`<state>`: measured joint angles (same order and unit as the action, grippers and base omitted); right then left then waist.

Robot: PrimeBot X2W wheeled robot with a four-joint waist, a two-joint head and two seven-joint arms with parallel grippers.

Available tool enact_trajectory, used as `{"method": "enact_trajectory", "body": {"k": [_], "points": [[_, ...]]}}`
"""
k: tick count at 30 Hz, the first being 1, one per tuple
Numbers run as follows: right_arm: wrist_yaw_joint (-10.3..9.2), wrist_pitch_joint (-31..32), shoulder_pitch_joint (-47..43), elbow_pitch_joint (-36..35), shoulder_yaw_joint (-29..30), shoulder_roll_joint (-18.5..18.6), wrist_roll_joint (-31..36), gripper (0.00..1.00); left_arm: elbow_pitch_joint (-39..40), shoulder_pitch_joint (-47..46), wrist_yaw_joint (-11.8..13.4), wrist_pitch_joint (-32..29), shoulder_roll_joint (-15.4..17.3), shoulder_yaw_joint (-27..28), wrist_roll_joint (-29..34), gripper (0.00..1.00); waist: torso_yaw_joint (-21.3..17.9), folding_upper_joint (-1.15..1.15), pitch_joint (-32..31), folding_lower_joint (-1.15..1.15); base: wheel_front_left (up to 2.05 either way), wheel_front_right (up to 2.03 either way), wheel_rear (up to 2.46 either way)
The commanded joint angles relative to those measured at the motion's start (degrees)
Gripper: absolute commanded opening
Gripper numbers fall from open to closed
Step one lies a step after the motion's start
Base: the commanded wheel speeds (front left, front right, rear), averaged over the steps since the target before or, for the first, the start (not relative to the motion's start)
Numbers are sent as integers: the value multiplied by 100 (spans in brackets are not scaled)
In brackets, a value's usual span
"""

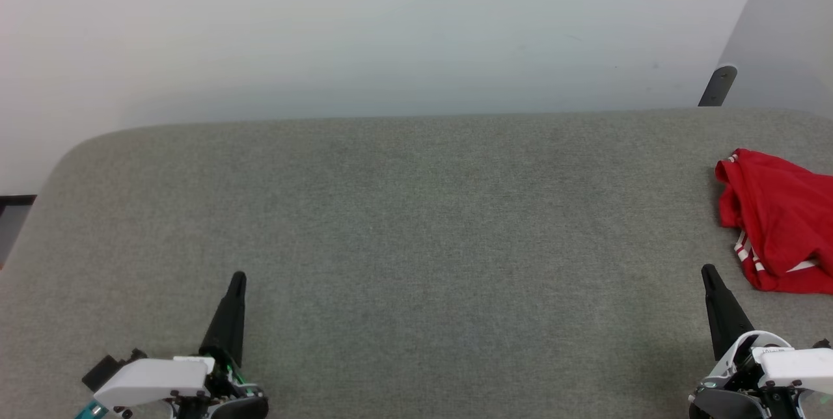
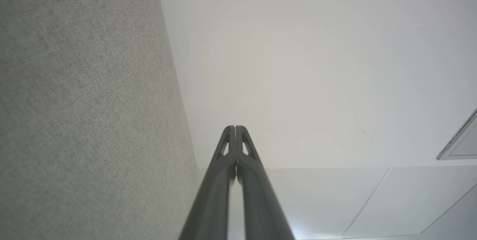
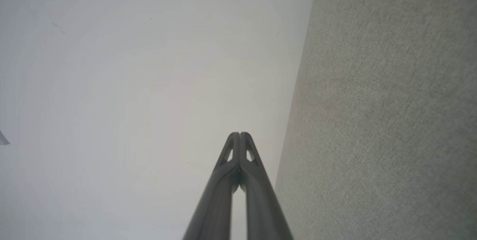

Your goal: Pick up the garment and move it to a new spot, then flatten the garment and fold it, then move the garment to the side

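The right pincer (image 1: 709, 271) has its two dark fingers pressed together and holds nothing. It is over the grey counter (image 1: 416, 230), just beside the garment (image 1: 781, 217), on the garment's left side. The left pincer (image 1: 238, 278) is also closed and empty, well apart from the garment. The garment lies crumpled on the counter, red with white stripes.

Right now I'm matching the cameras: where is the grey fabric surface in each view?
Head view: the grey fabric surface covers the lower two thirds, under the pale wall.
Left wrist view: the surface takes the left side, beside the shut left claw.
Right wrist view: the surface takes the right side, beside the shut right claw.
Shared landmark: the pale wall along its far edge.
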<state>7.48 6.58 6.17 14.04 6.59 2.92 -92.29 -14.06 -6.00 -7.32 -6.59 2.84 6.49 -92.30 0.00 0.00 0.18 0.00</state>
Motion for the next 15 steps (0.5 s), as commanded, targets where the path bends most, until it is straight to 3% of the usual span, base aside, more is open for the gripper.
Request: {"method": "enact_trajectory", "body": {"k": [1,15], "points": [[2,12,16,0,-4,-18,-24,0,-5,-54,-31,-11,-7,13,-21,0,0,0,0,0,0,0,0],[2,12,16,0,-4,-18,-24,0,-5,-54,-31,-10,-7,12,-21,0,0,0,0,0,0,0,0]]}}
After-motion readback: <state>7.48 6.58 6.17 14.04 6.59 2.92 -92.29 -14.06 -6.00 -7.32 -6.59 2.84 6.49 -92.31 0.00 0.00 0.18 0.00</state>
